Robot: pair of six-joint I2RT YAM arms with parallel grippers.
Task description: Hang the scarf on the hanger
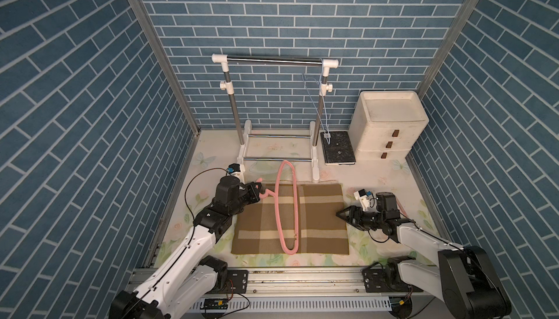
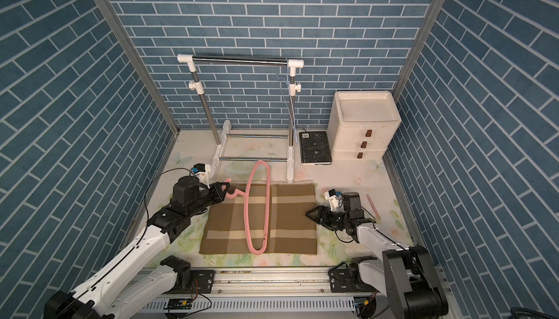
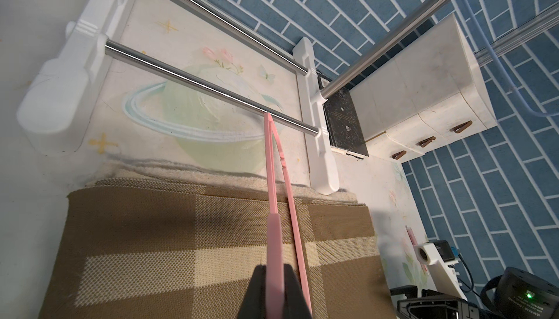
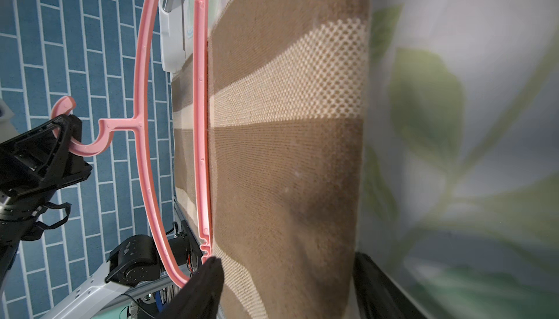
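My left gripper pinches the hanger by its hook, standing its bar across the scarf, which lies flat near the table's front edge. I read the bar as a fold line. The right gripper, jaws spread, straddles the scarf's right edge, likely to lift it over.

**Open table to my right, rack behind**

Bare table lies open around my right gripper. The hanger bars the middle of the scarf. The rack crowds its far edge, and the drawers fill the far corner.
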